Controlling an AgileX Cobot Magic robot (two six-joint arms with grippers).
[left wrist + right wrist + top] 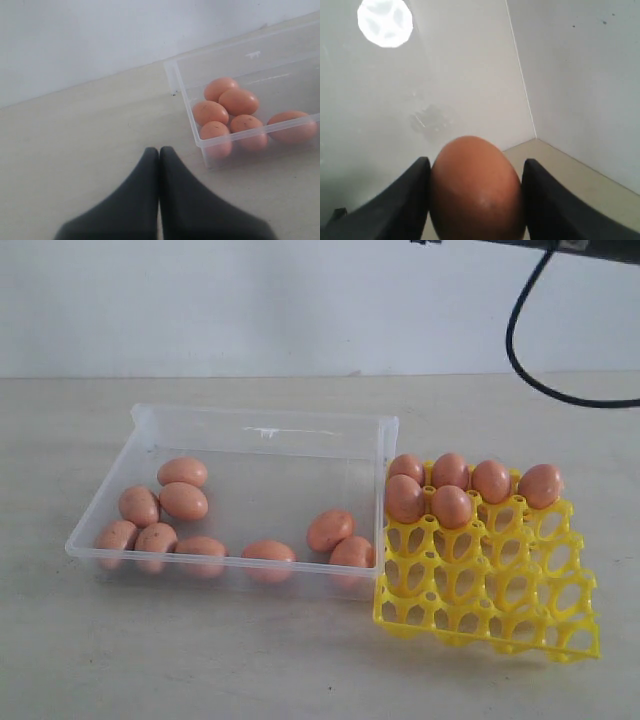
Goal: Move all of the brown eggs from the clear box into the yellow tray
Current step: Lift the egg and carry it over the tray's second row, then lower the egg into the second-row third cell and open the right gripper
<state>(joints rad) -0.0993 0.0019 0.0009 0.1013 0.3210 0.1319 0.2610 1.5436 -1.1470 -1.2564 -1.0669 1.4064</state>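
Observation:
Several brown eggs (183, 500) lie in the clear box (262, 426) on the left, mostly at its left end and front wall. Several more fill the back cups of the yellow tray (500, 602), which stands against the box's right side. In the right wrist view my right gripper (476, 163) is shut on one brown egg (475, 192), held high with walls behind it; the exterior view does not show this gripper. My left gripper (159, 150) is shut and empty over bare table, short of the box's corner (176, 82) and the eggs (239, 101) inside.
A black cable (517, 348) loops down from a dark arm part (570, 246) at the top right, above the tray. A pale wall runs behind the table. Bare tabletop lies in front of the box and tray.

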